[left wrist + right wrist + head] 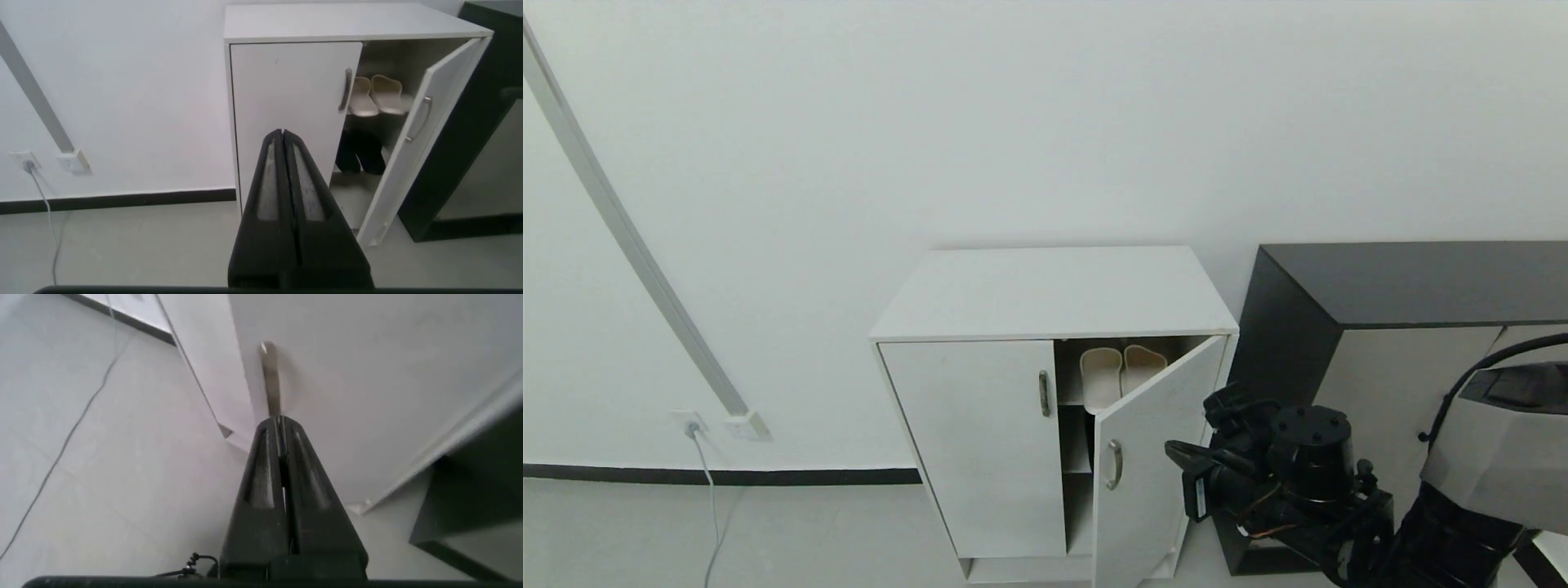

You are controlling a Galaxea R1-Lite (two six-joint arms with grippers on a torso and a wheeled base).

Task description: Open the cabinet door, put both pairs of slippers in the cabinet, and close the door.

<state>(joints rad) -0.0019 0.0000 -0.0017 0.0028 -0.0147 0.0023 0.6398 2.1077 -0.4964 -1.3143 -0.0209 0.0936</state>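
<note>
Your right tool [282,426] is pinched narrow, its fingers pressed together with nothing between them; just beyond its tips stands the outer face of the right door [1156,441] of the white cabinet [1054,294], and that door's handle [272,374] sits a little past the tips; you cannot tell whether the tool touches the panel; the right door hangs partly open, swung out toward this tool, while the left door [972,441] on the far side of the opening is shut flat; your left tool [283,137] is narrow too, fingers together and holding nothing, well back from the cabinet and pointed at the shut left door; ahead of it and off toward the open side, the beige slippers [377,94] lie side by side on the upper shelf inside; the dark slippers [359,153] sit on the shelf below them; a dark cabinet [1413,278] stands just beside the white one, behind your right tool; on the wall far off on the left tool's side you have a socket [690,422] with a cable [712,506] hanging to the floor [792,531]
</note>
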